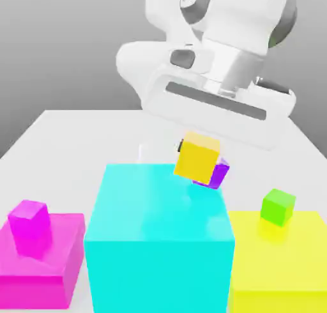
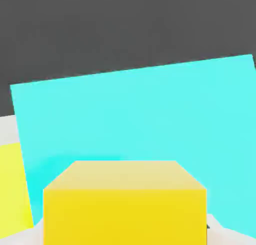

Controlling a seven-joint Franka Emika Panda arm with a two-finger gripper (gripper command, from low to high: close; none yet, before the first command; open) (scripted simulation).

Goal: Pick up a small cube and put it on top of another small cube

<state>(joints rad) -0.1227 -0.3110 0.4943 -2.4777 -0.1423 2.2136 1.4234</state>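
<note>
Cyan block (image 1: 159, 241) front; pincer (image 1: 199, 153) clamps yellow cube (image 1: 197, 158) above rear edge.

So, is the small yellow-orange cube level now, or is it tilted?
Tilted. In the exterior view the small yellow-orange cube hangs under the gripper with its edges slanted, one corner lowest, in front of the purple cube.

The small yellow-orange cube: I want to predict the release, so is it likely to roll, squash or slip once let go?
The small yellow-orange cube has flat faces and sharp edges, so it should probably not roll. It keeps its shape in the shut gripper, so likely stiff. It hangs tilted in the exterior view, so it may tip or slide off the purple cube if released askew.
</note>
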